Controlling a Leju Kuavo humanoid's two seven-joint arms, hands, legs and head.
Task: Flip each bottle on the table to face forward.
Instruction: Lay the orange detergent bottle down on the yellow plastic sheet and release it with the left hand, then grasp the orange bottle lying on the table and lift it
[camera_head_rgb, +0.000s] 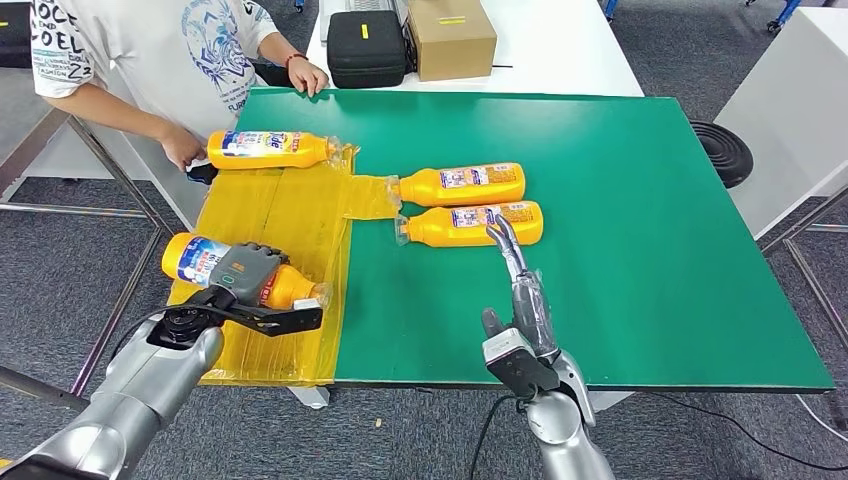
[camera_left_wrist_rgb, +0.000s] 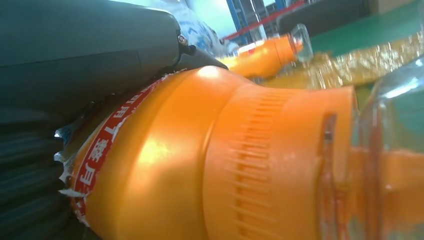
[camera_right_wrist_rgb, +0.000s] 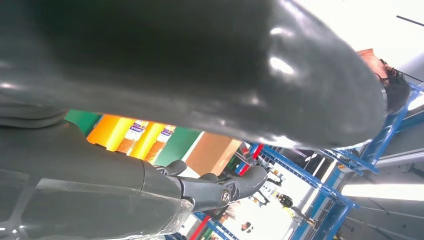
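Several orange bottles with clear caps lie on their sides on the green table (camera_head_rgb: 620, 240). My left hand (camera_head_rgb: 245, 272) grips one bottle (camera_head_rgb: 198, 258) over the yellow plastic sheet (camera_head_rgb: 290, 215) near the table's front left; its orange shoulder (camera_left_wrist_rgb: 200, 160) is seen close up in the left wrist view. Two bottles lie side by side mid-table, the far one (camera_head_rgb: 460, 184) and the near one (camera_head_rgb: 470, 222). My right hand (camera_head_rgb: 518, 290) is open with its fingers stretched out, fingertips (camera_head_rgb: 497, 232) raised well above the table. A person's hand rests at the base of a fourth bottle (camera_head_rgb: 270, 148) at the back left.
The person (camera_head_rgb: 150, 60) stands at the table's back left corner, other hand on the edge. A black case (camera_head_rgb: 366, 48) and a cardboard box (camera_head_rgb: 450, 38) sit on a white table (camera_head_rgb: 560, 50) behind. A black round object (camera_head_rgb: 722, 152) lies beyond the right edge.
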